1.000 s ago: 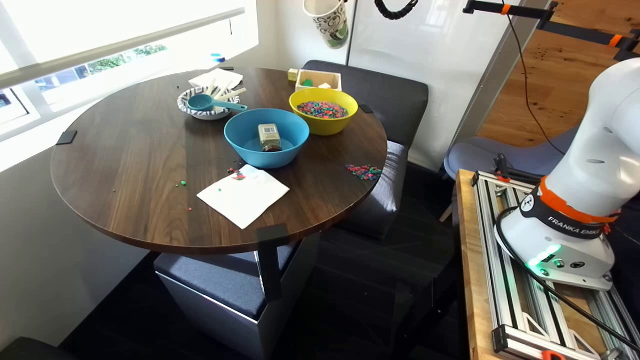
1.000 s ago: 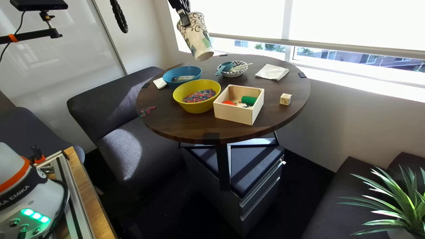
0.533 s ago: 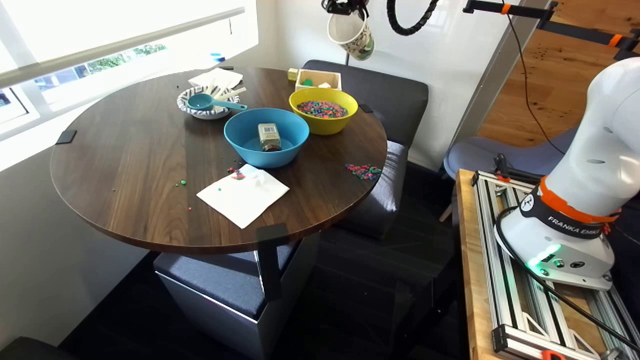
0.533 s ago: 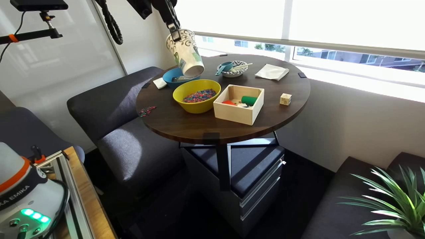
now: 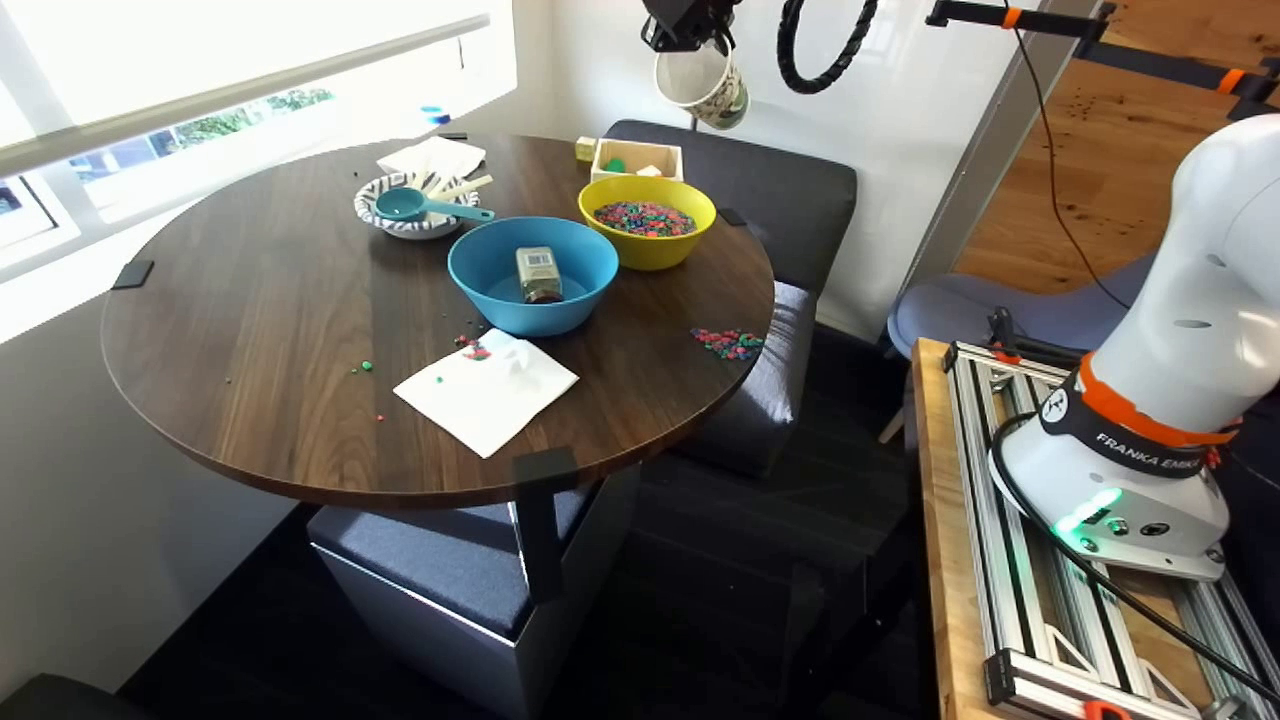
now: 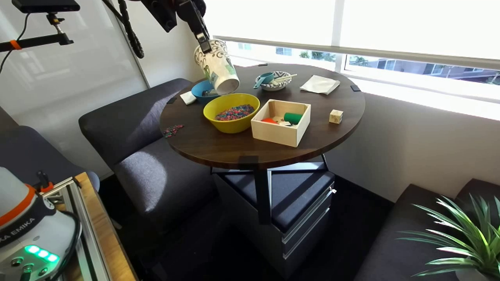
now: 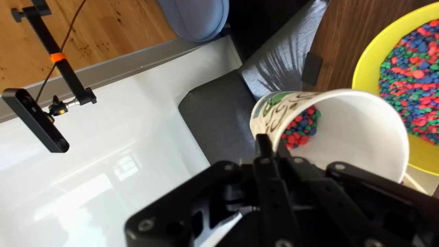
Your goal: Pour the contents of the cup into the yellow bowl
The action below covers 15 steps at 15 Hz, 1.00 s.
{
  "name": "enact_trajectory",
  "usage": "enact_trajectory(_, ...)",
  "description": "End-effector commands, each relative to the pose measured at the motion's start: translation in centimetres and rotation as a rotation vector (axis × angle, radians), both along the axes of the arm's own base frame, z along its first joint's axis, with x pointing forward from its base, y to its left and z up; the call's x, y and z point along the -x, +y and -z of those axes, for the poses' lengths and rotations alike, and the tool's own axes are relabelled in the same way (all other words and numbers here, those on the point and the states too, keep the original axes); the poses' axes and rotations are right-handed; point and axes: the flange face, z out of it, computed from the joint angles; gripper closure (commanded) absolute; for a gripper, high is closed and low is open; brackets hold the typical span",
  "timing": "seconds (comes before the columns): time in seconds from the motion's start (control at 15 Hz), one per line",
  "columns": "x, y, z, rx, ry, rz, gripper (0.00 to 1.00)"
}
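My gripper [image 7: 274, 147] is shut on the rim and wall of the cup [image 7: 271, 111], one finger outside and one inside. The cup is tilted, held in the air above the table. Red, blue and green bits lie at its bottom in the wrist view. The cup shows in both exterior views [image 5: 722, 105] [image 6: 219, 72]. The yellow bowl [image 6: 230, 127], holding many coloured bits, stands on the table below the cup; it also shows in the wrist view [image 7: 367, 68]. In an exterior view the cup's base comes just above the bowl's far rim. Their exact distance I cannot tell.
A blue bowl [image 5: 530, 318] with a jar inside stands beside the yellow bowl. A wooden box [image 6: 275, 134] with blocks is on its other side. A patterned dish [image 5: 415, 232] with utensils and a white napkin [image 5: 490, 400] lie on the table. Spilled bits [image 5: 728, 344] lie near the edge.
The gripper has carried the cup down, closer to the yellow bowl, and it is tilted further than a second ago. In the last half second it has lowered only slightly.
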Motion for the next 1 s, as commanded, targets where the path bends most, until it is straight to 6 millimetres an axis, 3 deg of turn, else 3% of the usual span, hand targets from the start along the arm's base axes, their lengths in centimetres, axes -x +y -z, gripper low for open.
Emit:
enact_trajectory(0.0, 0.3, 2.5, 2.8, 0.155, 0.046, -0.038, 0.99)
enact_trajectory(0.27, -0.2, 4.2, 6.0, 0.312, 0.074, -0.076, 0.99)
enact_trajectory(0.53, -1.4, 4.6, 9.0, 0.409, 0.105, -0.069, 0.99)
enact_trajectory(0.93, -1.8, 4.9, 11.6, 0.615, 0.166, -0.099, 0.99)
